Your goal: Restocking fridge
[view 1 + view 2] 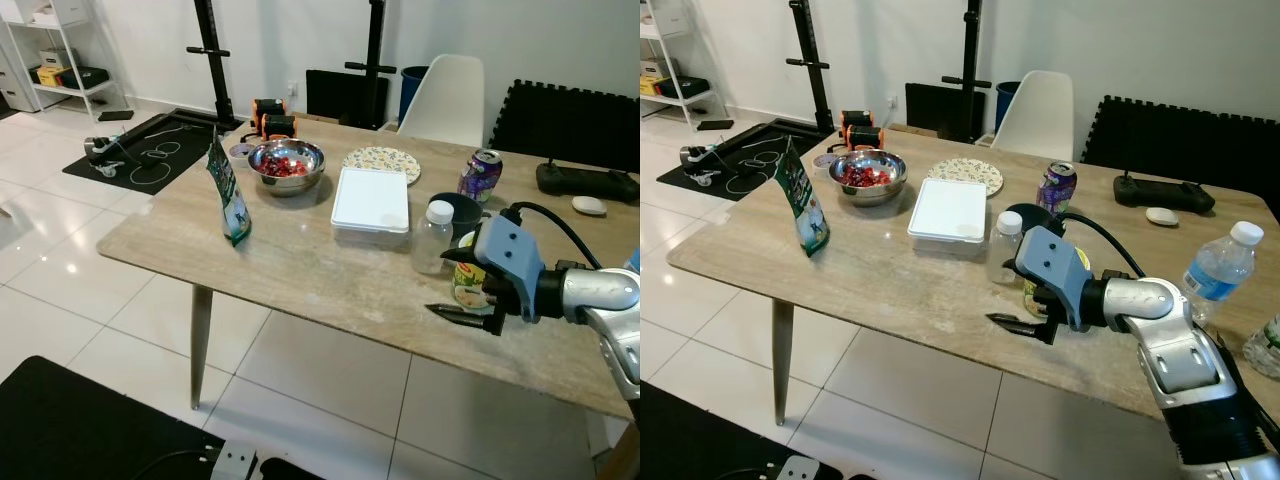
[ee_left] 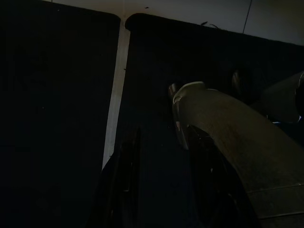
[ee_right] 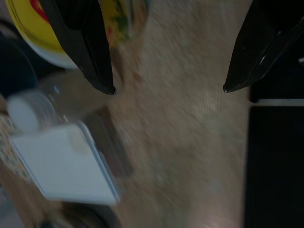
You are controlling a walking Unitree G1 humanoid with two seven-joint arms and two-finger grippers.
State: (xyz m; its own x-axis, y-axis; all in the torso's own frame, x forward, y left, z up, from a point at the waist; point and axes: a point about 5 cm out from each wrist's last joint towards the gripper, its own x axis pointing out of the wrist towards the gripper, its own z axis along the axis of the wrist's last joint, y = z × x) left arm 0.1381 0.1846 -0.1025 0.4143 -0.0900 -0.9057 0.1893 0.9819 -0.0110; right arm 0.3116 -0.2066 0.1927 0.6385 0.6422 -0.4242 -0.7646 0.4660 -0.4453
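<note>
**Right pincer released beside the yellow can at the near desk edge**

I see the right pincer (image 1: pixel 1015 292) reaching in over the near edge of the desk (image 1: pixel 300 270), its two black fingers spread wide apart with nothing between them. In the right wrist view one fingertip (image 3: pixel 102 80) lies just past the yellow-labelled can (image 3: pixel 40 33), and the other hangs over bare wood toward the desk edge. The yellow-labelled can stands upright just behind the pincer, largely hidden by the blue-grey wrist housing (image 1: pixel 510 255).

Items on the desk, as I read them from the head views:
- A small clear bottle with a white cap (image 1: pixel 434 236), upright, just beside the can on its left.
- A dark mug (image 1: pixel 462 211) directly behind that bottle.
- A purple drink can (image 1: pixel 481 176), upright, further back.
- A white lidded container (image 1: pixel 371 204), left of the small bottle.
- A steel bowl of red food (image 1: pixel 286 164) behind and left of the container.
- A patterned plate (image 1: pixel 381 160) behind the container.
- A green snack bag (image 1: pixel 227 192), standing upright near the left end.
- A water bottle with a blue label (image 1: pixel 1218 270), well to the right.

The left wrist view is very dark; I cannot tell whether the left pincer (image 2: pixel 159 190) is open or closed.
</note>
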